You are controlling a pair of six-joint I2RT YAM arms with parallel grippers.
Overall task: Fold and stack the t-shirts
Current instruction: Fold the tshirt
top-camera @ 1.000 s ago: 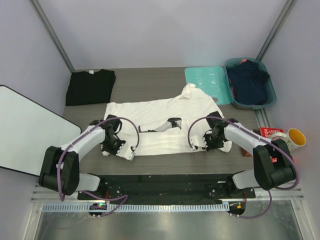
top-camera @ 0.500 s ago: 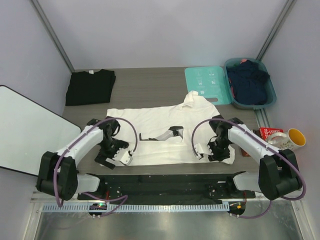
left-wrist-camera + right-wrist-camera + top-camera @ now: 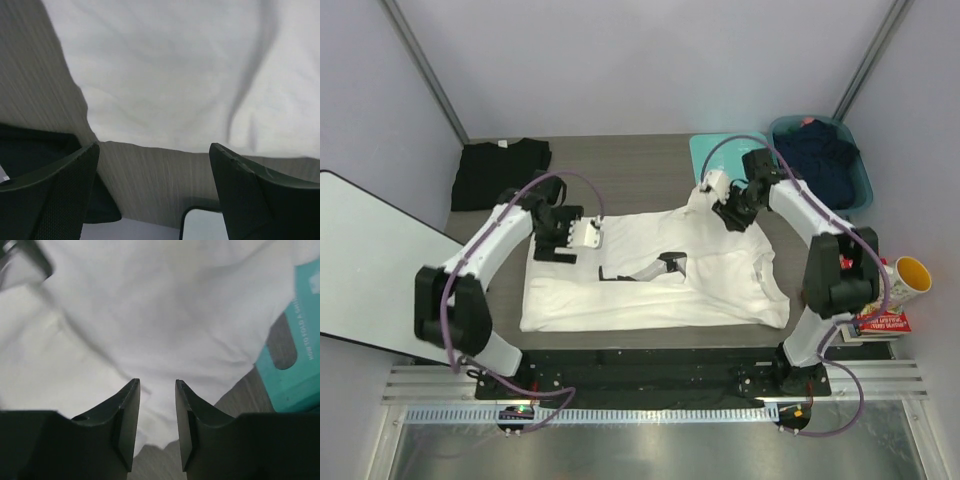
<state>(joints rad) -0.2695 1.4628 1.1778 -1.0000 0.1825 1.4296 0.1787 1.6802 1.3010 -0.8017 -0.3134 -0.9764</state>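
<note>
black shirt [image 3: 500, 172]: folded flat, far left corner of desk [image 3: 620, 165].
left tool [image 3: 586, 233]: fingers wide apart, empty, above white shirt [image 3: 650, 295] far left edge.
white shirt: spread across desk's middle.
right tool [image 3: 712, 184]: fingers slightly apart, empty, over shirt's far right part.

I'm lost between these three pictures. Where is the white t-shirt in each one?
Top external: the white t-shirt lies spread over the middle of the table, between the two arms.
Left wrist: the white t-shirt fills the upper part, its edge above the fingers.
Right wrist: the white t-shirt fills most of the picture.
Shared landmark: the grey wood-grain table showing beside the shirt's edge.
</note>
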